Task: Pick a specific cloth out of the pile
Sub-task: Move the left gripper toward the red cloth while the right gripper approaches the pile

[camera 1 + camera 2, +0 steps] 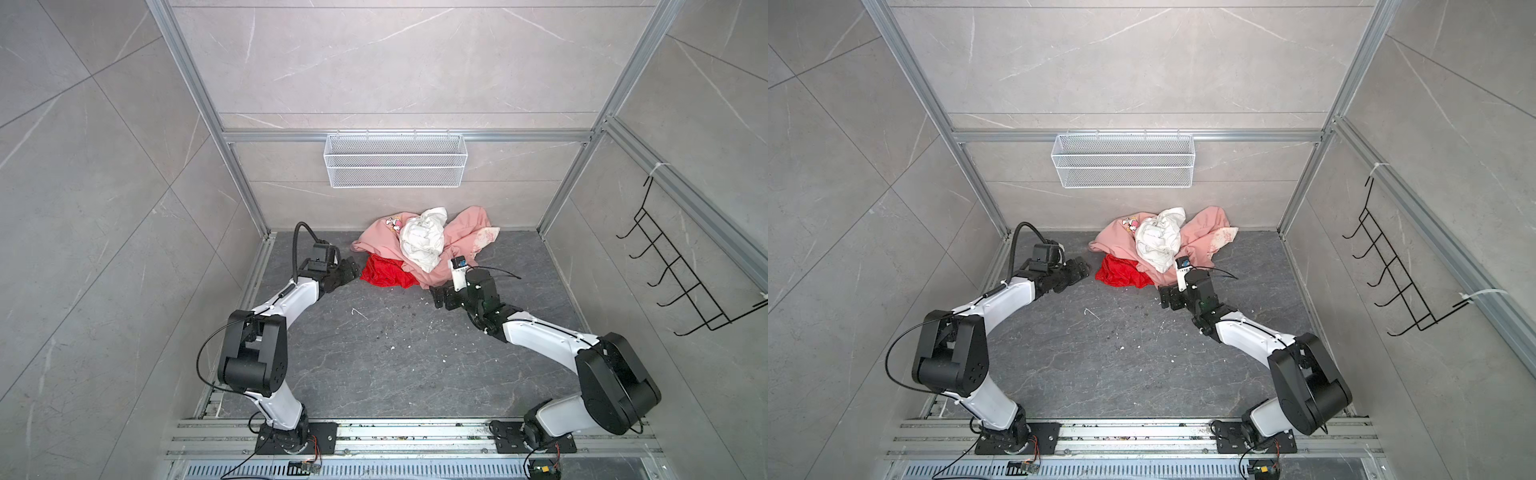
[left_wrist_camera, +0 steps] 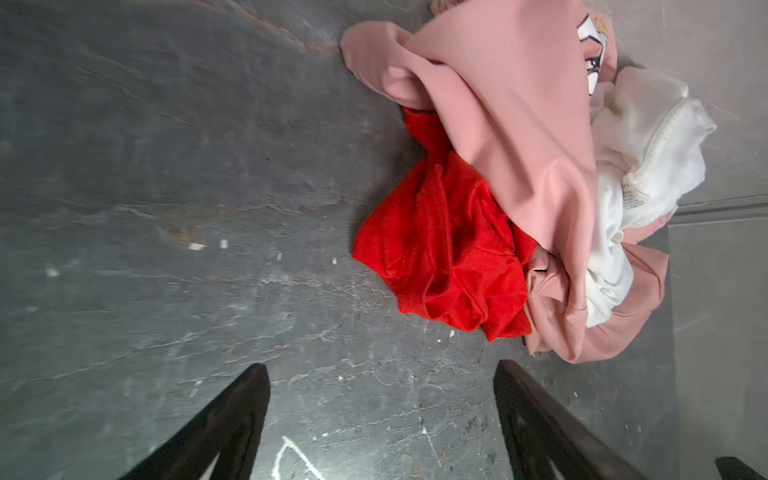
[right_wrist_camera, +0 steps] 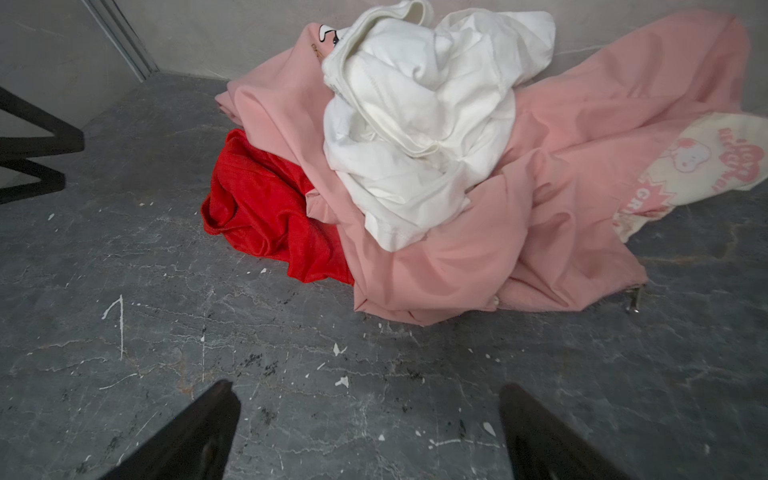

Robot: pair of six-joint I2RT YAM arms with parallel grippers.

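The cloth (image 1: 384,272) (image 1: 1121,273) is bright red and crumpled, lying at the near left edge of the pile, partly tucked under the salmon-pink garment (image 1: 457,239) (image 3: 561,199). A white cloth (image 1: 422,243) (image 3: 415,137) sits on top of the pink one. My left gripper (image 1: 351,268) (image 1: 1081,268) is low over the floor just left of the red cloth (image 2: 444,249), open and empty (image 2: 382,368), not touching it. My right gripper (image 1: 436,297) (image 1: 1165,297) is at the pile's near right edge, open with only floor between its fingers (image 3: 365,388); the red cloth (image 3: 266,212) lies off to its left.
The pile lies against the back wall on a dark grey floor (image 1: 374,353). A white wire basket (image 1: 395,160) hangs on the back wall above it. A black hook rack (image 1: 681,270) hangs on the right wall. Aluminium frame posts (image 1: 245,183) mark the corners.
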